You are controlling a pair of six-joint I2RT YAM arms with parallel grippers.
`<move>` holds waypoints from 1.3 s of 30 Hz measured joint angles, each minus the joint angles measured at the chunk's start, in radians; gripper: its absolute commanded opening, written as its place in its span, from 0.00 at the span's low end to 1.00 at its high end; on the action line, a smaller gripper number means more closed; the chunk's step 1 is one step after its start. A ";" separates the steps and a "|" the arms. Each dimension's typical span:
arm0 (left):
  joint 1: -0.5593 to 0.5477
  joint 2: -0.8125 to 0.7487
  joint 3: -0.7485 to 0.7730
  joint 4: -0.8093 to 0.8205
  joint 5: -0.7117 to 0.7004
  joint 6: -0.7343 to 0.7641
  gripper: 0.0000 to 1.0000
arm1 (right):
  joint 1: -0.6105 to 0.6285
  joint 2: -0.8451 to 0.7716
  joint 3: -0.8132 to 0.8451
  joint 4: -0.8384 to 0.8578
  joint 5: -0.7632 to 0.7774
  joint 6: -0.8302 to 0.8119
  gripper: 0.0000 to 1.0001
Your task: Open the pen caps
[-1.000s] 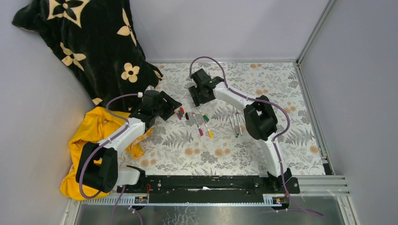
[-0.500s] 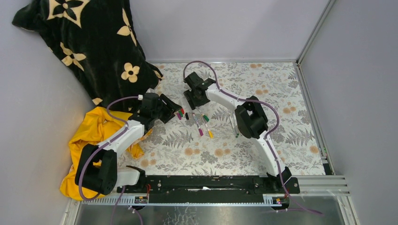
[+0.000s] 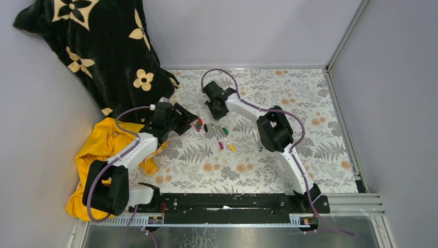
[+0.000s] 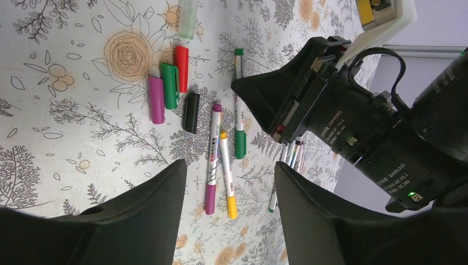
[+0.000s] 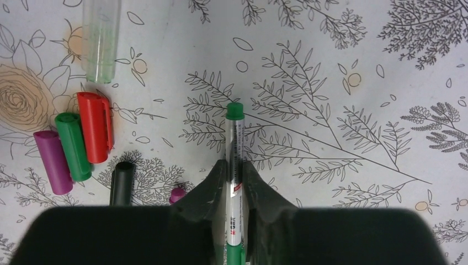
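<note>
Jaws of the left gripper (image 4: 230,182) stood well apart and held nothing. It hung above the tablecloth (image 3: 206,165), probably kept ready to take a cap once a pen was offered. In its wrist view, toward 11 o'clock, four loose caps lay close together: the purple cap (image 4: 157,99) and green cap (image 4: 170,85) touching side by side, the red cap (image 4: 181,61) just beyond them, the black cap (image 4: 191,112) just beside them at 4 o'clock. We judged them a pile of finished work.

Just right of the pile lay the purple pen (image 4: 212,160) and the yellow pen (image 4: 227,174), nearly parallel and apparently capped.

Farther right, the right gripper (image 5: 234,168) had closed on the green pen (image 5: 234,138), pinching the pale barrel at mid-length, its small green end pointing to 12 o'clock. We took that mid-barrel hold as leaving the capped end free for pulling. Whether the pen was lifted off the cloth we could not tell.
</note>
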 measured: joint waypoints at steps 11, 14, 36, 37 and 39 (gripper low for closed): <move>0.001 0.000 -0.013 0.056 0.016 0.011 0.67 | -0.018 -0.061 -0.109 0.069 -0.007 0.022 0.00; 0.001 0.002 -0.013 0.094 0.046 0.030 0.67 | -0.031 -0.084 -0.139 0.068 -0.008 0.031 0.00; -0.219 0.189 -0.075 0.587 0.269 0.048 0.67 | -0.114 -0.639 -0.601 0.322 -0.179 0.310 0.00; -0.228 0.196 -0.076 0.614 0.275 0.042 0.67 | -0.117 -0.650 -0.621 0.335 -0.188 0.322 0.00; -0.237 0.208 -0.082 0.657 0.282 0.030 0.67 | -0.120 -0.662 -0.644 0.347 -0.208 0.339 0.00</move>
